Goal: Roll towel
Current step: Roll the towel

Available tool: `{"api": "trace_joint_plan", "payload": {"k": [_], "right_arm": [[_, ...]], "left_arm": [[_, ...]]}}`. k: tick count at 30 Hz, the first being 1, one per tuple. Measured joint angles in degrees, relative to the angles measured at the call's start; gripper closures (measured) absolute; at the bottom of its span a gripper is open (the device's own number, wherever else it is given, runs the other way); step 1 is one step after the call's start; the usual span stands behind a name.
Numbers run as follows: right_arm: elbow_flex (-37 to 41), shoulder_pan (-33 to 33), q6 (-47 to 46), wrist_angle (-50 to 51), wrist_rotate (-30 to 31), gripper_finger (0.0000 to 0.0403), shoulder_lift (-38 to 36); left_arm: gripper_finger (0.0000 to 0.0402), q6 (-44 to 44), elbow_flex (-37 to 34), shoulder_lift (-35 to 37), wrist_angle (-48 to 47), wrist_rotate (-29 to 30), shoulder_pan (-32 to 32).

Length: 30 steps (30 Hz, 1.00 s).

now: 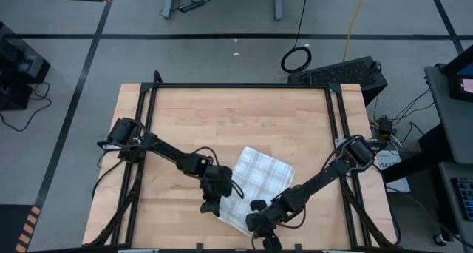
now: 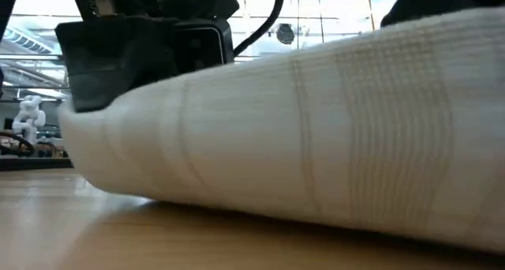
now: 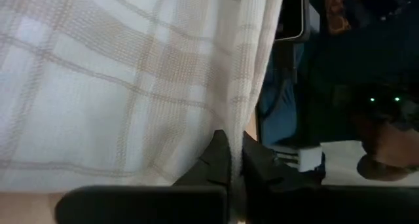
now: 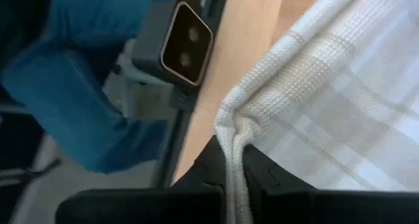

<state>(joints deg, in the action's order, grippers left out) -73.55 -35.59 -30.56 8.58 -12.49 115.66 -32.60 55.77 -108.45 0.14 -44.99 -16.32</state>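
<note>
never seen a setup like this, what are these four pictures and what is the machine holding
It is a robot with two dark jointed arms working at a wooden table. One picture looks straight down from above, one looks level across the tabletop, and two come from cameras on the arms' wrists. On the table lies a white soft cloth towel with thin grey check lines. Both arms reach to its near edge: the left gripper is shut on the towel's edge, and the right gripper is shut on a bunched corner. The big pale shape in the level picture is that towel up close.

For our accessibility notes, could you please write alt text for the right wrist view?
The right gripper is shut on a bunched edge of the white plaid towel, which spreads over the wooden table. A small camera sits at the table's edge.
</note>
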Motion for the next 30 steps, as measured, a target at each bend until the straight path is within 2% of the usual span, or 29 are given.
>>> {"api": "trace_joint_plan", "payload": {"k": [6,11,15,18,25,30], "right_arm": [[0.1,-0.2,5.2,2.7,4.6,0.0399,-0.7],[0.2,-0.5,-2.0,5.2,7.9,0.0397,-0.3],[0.2,-2.2,-5.9,7.3,15.4,0.0383,-0.6],[0.2,-3.4,-7.8,9.0,20.2,0.0356,-1.0],[0.1,-7.7,-15.4,10.3,30.0,0.0260,-1.6],[0.1,-13.1,-18.2,10.1,44.9,0.0209,-1.6]], "left_arm": [[0.0387,-1.6,-0.1,-0.3,-0.9,3.6,0.9],[0.0388,-3.9,-0.2,-0.3,-1.2,7.2,2.2],[0.0388,-7.0,-0.2,-0.3,-1.4,6.2,3.3],[0.0388,-8.5,-0.2,-0.3,-2.4,5.9,4.2],[0.0388,-10.4,-0.3,-0.3,-2.5,7.6,5.2],[0.0387,-10.6,-0.3,-0.3,-1.4,8.9,5.1]]}}
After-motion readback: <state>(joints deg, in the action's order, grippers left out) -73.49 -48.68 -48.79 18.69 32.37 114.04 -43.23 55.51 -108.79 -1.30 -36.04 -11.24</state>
